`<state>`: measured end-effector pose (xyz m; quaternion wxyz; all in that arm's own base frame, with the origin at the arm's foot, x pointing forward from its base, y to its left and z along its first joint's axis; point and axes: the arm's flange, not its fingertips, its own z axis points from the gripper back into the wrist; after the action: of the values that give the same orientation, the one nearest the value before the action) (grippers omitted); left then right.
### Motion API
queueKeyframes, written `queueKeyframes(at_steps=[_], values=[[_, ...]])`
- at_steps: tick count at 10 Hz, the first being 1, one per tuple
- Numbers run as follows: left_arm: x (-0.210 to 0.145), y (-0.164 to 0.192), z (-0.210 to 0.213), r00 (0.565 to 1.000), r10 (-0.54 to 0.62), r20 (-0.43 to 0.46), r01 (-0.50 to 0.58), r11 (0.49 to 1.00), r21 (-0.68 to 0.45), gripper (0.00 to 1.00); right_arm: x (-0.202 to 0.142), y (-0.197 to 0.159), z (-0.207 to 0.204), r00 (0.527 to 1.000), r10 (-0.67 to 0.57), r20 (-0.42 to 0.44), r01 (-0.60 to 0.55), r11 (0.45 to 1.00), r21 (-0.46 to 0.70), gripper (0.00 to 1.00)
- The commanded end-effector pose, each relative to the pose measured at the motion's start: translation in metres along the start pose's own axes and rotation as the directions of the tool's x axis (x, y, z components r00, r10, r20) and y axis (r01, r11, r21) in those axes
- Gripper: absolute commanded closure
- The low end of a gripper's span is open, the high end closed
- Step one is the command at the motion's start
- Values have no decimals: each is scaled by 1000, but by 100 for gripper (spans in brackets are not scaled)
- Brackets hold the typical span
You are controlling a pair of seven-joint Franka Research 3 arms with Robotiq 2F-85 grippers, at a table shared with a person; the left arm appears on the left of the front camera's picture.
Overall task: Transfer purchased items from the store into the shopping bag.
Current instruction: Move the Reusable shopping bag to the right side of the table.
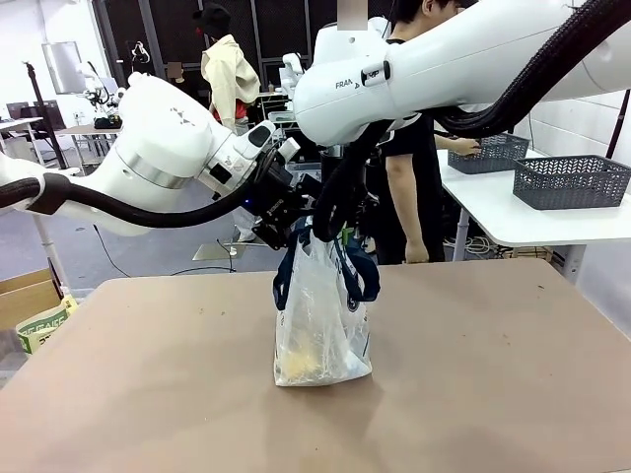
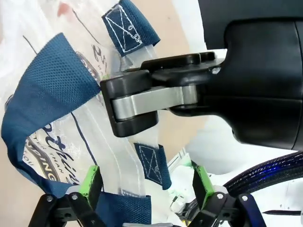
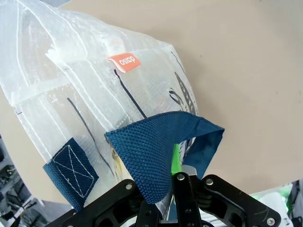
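Observation:
The shopping bag [image 1: 320, 315], clear plastic with navy straps, stands upright at the middle of the brown table [image 1: 493, 394]. Pale yellow purchased items [image 1: 308, 363] show through its bottom. My right gripper [image 3: 173, 172] is shut on a navy strap [image 3: 151, 142] at the bag's top, and it holds the same spot in the front view [image 1: 333, 235]. My left gripper [image 2: 147, 189] is open, its green pads [image 2: 92, 182] either side of the bag's rim and a stitched strap end [image 2: 150, 163]. It hangs just left of the bag's mouth [image 1: 294, 225].
A person [image 1: 409, 148] stands beyond the far edge, reaching toward a white side table [image 1: 513, 222] at the back right. Two dark grey lattice baskets [image 1: 572, 180] [image 1: 490, 153] sit there; whether either is the store I cannot tell. Cardboard boxes [image 1: 35, 310] lie off the left edge.

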<state>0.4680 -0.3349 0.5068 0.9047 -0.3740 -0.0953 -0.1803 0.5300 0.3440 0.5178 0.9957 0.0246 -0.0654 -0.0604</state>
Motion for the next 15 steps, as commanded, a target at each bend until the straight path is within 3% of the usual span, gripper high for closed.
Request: queueKeyframes(at_steps=[1,2,7,15], values=[[-3,-1,-1,997,-72,-18,73,995,64,0,2,-1,-3,1000,-10,-5,11,999,40,100],[-3,-2,-2,996,-90,-20,91,993,79,0,2,-1,-3,1000,-10,-5,10,999,39,100],[-6,-5,-3,990,-139,-34,143,979,147,100,2,-3,-4,1000,-8,-11,9,999,40,100],[-9,-4,2,991,-130,-24,132,979,153,100,2,-5,-4,1000,-16,-19,17,999,50,100]])
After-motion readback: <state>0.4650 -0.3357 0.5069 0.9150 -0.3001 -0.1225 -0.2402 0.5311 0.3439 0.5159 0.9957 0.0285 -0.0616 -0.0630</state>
